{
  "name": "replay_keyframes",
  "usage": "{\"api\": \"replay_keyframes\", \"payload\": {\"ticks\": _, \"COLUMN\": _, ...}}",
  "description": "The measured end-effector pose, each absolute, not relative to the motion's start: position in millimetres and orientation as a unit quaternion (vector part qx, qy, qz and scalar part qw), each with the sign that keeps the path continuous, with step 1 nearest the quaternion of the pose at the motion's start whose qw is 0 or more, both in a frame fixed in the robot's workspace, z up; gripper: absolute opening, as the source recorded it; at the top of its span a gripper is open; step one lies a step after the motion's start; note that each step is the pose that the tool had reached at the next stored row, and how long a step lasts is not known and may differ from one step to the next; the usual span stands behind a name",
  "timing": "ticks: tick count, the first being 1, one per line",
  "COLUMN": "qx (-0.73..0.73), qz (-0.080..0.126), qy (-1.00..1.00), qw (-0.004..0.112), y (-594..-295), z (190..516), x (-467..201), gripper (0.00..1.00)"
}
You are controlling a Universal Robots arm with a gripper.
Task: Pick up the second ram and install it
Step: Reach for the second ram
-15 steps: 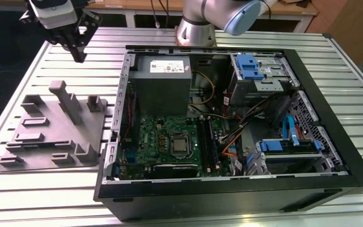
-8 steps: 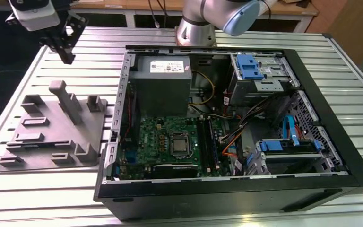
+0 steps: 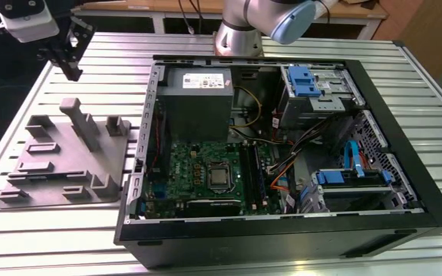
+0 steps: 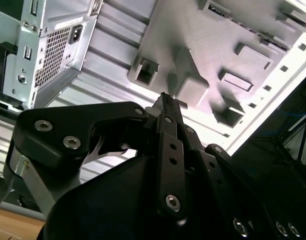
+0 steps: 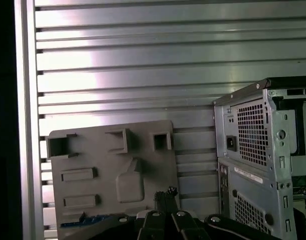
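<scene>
The second ram (image 5: 85,220) shows as a blue-green strip lying in a slot of the grey holder tray (image 5: 107,150). The tray sits by one edge of the slatted surface (image 5: 142,75), beside the open computer case (image 3: 405,172), which holds the green motherboard (image 3: 194,167). The tool (image 5: 166,192) hangs over the tray, closed and gripping nothing.

Bright glare bands the slatted table (image 5: 142,65); the computer case (image 3: 282,236) sits dim inside.
</scene>
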State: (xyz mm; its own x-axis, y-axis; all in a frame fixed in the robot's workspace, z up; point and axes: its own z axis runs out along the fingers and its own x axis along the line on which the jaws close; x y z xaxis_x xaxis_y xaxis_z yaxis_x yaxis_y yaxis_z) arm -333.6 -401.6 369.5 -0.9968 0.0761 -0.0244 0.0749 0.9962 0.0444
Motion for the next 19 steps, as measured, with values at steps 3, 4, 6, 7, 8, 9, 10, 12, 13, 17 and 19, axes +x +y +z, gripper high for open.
{"api": "replay_keyframes", "payload": {"ticks": 3, "qx": 0.038, "qz": 0.022, "qy": 0.999, "qw": 0.013, "y": -404.4, "z": 367.4, "x": -337.4, "gripper": 0.1}}
{"api": "replay_keyframes", "payload": {"ticks": 4, "qx": 0.038, "qz": 0.022, "qy": 0.999, "qw": 0.013, "y": -405.6, "z": 366.7, "x": -338.5, "gripper": 0.1}}
{"api": "replay_keyframes", "payload": {"ticks": 6, "qx": 0.038, "qz": 0.022, "qy": 0.999, "qw": 0.013, "y": -408.1, "z": 365.2, "x": -340.7, "gripper": 0.1}}
{"api": "replay_keyframes", "payload": {"ticks": 7, "qx": 0.038, "qz": 0.022, "qy": 0.999, "qw": 0.013, "y": -409.3, "z": 364.5, "x": -341.8, "gripper": 0.1}}
{"api": "replay_keyframes", "payload": {"ticks": 8, "qx": 0.038, "qz": 0.022, "qy": 0.999, "qw": 0.013, "y": -410.6, "z": 363.6, "x": -342.9, "gripper": 0.1}}
{"api": "replay_keyframes", "payload": {"ticks": 9, "qx": 0.038, "qz": 0.022, "qy": 0.999, "qw": 0.013, "y": -412.0, "z": 362.8, "x": -344.2, "gripper": 0.1}}
{"api": "replay_keyframes", "payload": {"ticks": 10, "qx": 0.038, "qz": 0.022, "qy": 0.999, "qw": 0.013, "y": -413.4, "z": 362.0, "x": -345.3, "gripper": 0.1}}
{"api": "replay_keyframes", "payload": {"ticks": 12, "qx": 0.038, "qz": 0.022, "qy": 0.999, "qw": 0.013, "y": -416.0, "z": 360.4, "x": -347.3, "gripper": 0.1}}
{"api": "replay_keyframes", "payload": {"ticks": 13, "qx": 0.038, "qz": 0.022, "qy": 0.999, "qw": 0.013, "y": -417.1, "z": 359.6, "x": -348.2, "gripper": 0.1}}
{"api": "replay_keyframes", "payload": {"ticks": 17, "qx": 0.038, "qz": 0.022, "qy": 0.999, "qw": 0.013, "y": -422.7, "z": 355.9, "x": -352.0, "gripper": 0.1}}
{"api": "replay_keyframes", "payload": {"ticks": 19, "qx": 0.038, "qz": 0.022, "qy": 0.999, "qw": 0.013, "y": -425.7, "z": 354.2, "x": -353.9, "gripper": 0.1}}
